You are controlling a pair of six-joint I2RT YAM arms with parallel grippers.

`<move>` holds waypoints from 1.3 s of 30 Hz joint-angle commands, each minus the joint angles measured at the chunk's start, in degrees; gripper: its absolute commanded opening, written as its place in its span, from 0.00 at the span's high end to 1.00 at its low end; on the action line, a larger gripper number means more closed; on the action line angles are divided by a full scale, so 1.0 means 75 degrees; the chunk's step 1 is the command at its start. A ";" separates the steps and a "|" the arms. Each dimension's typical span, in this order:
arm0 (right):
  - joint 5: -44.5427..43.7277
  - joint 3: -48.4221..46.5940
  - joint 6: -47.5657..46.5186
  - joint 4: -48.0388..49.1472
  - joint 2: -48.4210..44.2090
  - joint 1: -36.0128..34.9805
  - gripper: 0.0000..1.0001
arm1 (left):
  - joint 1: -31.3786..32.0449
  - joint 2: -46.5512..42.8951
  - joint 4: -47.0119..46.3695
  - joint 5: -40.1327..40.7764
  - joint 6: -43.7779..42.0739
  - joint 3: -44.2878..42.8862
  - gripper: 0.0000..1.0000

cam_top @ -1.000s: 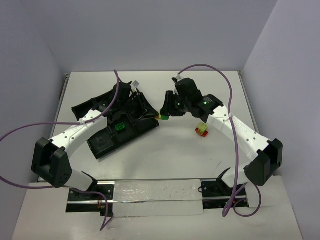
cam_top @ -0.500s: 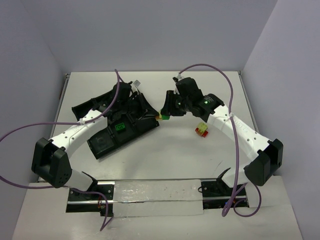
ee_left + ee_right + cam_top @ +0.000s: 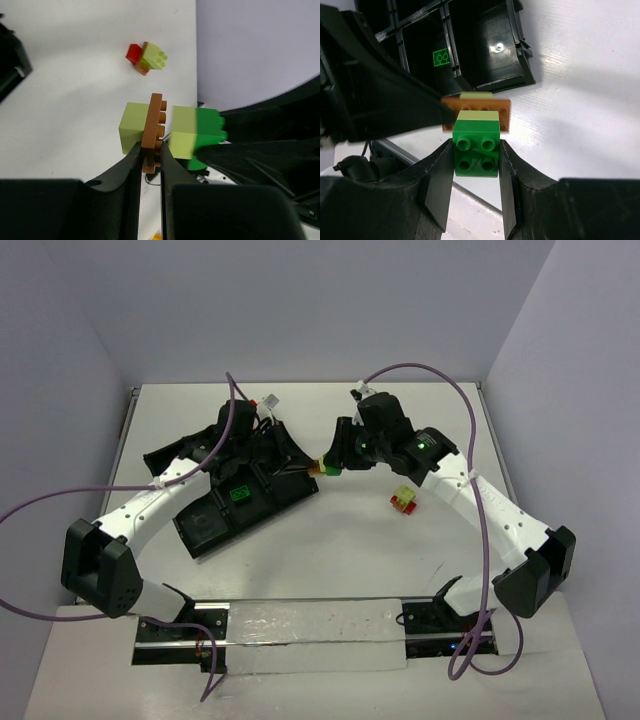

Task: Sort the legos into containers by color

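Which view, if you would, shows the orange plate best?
The left wrist view: the orange plate appears edge-on, nearly whole. The right wrist view partly hides it behind the green brick; the top view shows a speck.

We see both grippers meeting at table centre, just right of the tray (image 3: 205, 525). The left gripper (image 3: 150, 152) pinches the orange plate (image 3: 152, 127) and the right gripper (image 3: 476, 152) pinches the green brick (image 3: 476, 150) of a separate piece, with a narrow gap between them. The tray blocks left-centre, and the left arm (image 3: 150, 502) lies over it. A loose cluster (image 3: 405, 501) sits just beside the right arm (image 3: 490, 505), on its inner side. Purple cables (image 3: 402, 368) arc above both arms. We find open table (image 3: 330, 550) on the near side, between tray, cluster and bases (image 3: 100, 570), plus a strip along the far edge.
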State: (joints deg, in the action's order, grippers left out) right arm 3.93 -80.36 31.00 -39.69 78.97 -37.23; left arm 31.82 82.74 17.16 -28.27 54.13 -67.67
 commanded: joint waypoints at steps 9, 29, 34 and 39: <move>-0.0347 -0.0596 -0.0131 -0.0070 -0.0765 0.0171 1.00 | -0.0305 -0.0110 0.0554 0.0429 -0.0483 -0.0286 1.00; -0.1564 0.2445 0.0060 0.0872 0.0641 0.0605 0.99 | -0.1464 -0.0718 0.2786 0.1947 -0.0956 -0.1560 1.00; -0.1684 0.2757 0.0055 0.1220 0.1293 0.0605 0.84 | -0.1641 -0.1141 0.2273 0.1544 -0.0628 -0.0964 1.00; -0.1728 0.2866 -0.0009 0.1463 0.1682 0.0582 0.57 | -0.1688 -0.1080 0.2302 0.1437 -0.0575 -0.0997 1.00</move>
State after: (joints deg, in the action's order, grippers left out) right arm -6.98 -59.44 30.81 -33.34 90.02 -32.75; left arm 19.65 75.88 36.00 -15.53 48.75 -74.70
